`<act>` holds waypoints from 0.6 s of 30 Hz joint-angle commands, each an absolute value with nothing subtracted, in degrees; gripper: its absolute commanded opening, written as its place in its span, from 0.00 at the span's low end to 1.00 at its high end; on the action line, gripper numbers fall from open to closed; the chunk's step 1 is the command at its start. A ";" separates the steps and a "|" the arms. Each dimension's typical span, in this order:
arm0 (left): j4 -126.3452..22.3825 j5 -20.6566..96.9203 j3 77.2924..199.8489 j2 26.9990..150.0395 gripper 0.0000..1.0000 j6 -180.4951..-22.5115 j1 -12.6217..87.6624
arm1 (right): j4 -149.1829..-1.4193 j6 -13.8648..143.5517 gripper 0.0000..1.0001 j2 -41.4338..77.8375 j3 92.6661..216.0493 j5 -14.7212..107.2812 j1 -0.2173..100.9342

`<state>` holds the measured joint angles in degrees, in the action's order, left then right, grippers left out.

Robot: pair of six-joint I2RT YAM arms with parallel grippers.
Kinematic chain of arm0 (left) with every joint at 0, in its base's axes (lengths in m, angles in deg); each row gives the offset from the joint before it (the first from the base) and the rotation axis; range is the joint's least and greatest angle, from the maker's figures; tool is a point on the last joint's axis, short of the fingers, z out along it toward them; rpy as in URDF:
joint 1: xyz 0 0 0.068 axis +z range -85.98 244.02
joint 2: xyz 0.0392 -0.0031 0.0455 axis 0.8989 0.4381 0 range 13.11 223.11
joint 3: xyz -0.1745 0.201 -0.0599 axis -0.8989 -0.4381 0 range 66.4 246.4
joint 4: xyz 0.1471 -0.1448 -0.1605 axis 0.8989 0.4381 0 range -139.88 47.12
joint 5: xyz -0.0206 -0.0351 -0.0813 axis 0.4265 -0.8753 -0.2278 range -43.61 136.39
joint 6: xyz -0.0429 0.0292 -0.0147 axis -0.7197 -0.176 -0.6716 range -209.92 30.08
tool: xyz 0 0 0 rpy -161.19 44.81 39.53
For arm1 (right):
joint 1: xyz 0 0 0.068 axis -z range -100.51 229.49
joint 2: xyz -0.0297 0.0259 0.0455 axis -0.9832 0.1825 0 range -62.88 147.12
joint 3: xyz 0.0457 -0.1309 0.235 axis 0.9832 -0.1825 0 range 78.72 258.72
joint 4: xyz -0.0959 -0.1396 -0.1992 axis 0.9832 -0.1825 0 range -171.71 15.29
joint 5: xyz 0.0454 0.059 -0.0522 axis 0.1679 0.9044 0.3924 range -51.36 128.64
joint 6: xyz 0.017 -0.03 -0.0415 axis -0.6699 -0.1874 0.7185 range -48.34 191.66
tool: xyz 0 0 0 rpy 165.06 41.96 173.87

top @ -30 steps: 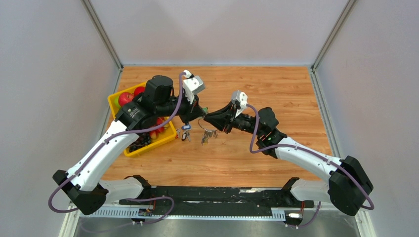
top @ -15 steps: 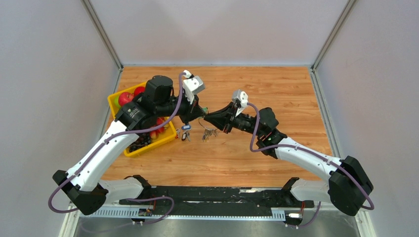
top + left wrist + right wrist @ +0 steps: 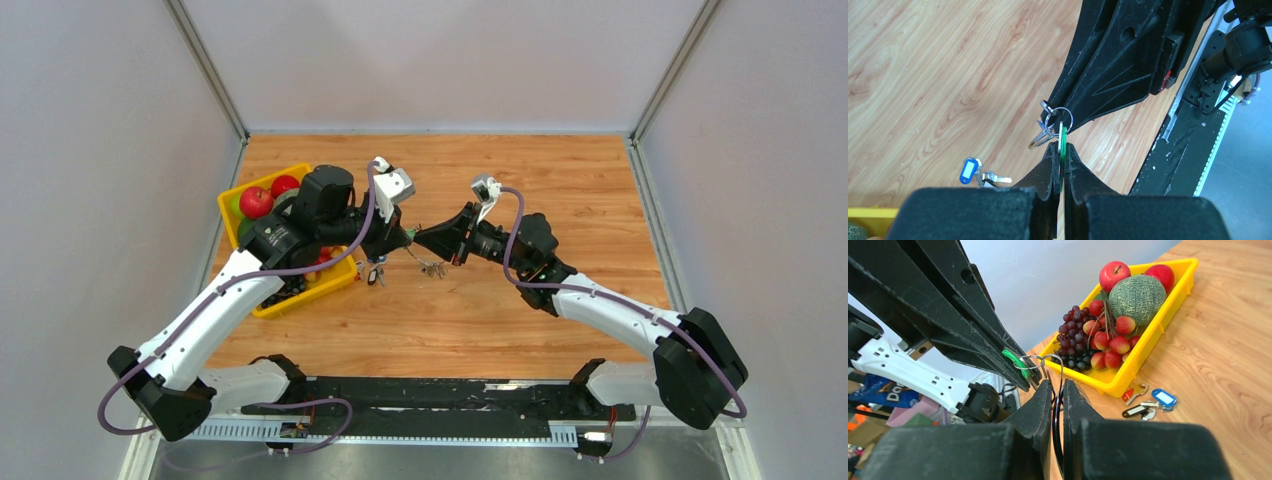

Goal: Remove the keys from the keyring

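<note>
My left tool (image 3: 1061,148) was clamped narrow on the green key (image 3: 1063,136), with the flat plastic tag pinched edge-on between the two fingers and only its upper end showing above the tips. A small ring (image 3: 1052,120) ran through the top of that tag and hung just past my fingertips.

My right tool (image 3: 1055,386) met the left one tip to tip above the table (image 3: 560,180), roughly in the middle of the workspace. Its fingers were drawn in almost together, and the thin wire of the keyring (image 3: 425,260) passed down between them, so it was holding the loop. From above, the keyring was off the table between the two tools, with a small cluster of metal dangling under it; I could not tell how many keys were on it.

Other loose keys (image 3: 1147,404) lay on the table just beside the near wall of the yellow basket (image 3: 1128,374), apart from the keyring. Among them was a blue-tagged key (image 3: 968,171), lying flat below and to the left of my left tool in the left wrist view, with a silver blade next to it.

The basket sat at the left side of the table and held an apple (image 3: 1114,275), a melon (image 3: 1137,292) and grapes (image 3: 1075,335).
</note>
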<state>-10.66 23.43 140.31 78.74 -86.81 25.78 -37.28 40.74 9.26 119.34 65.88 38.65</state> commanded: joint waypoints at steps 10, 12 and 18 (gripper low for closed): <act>-11.07 19.97 136.48 79.34 0.00 -84.68 22.66 | -39.46 32.58 0.00 8.66 122.05 57.80 39.93; -10.31 19.12 136.50 80.91 0.00 -84.68 22.45 | -39.98 33.55 0.00 8.09 122.14 57.46 39.85; -7.98 13.33 136.97 84.73 0.00 -85.68 22.32 | -43.05 35.29 0.00 5.94 121.97 54.03 39.86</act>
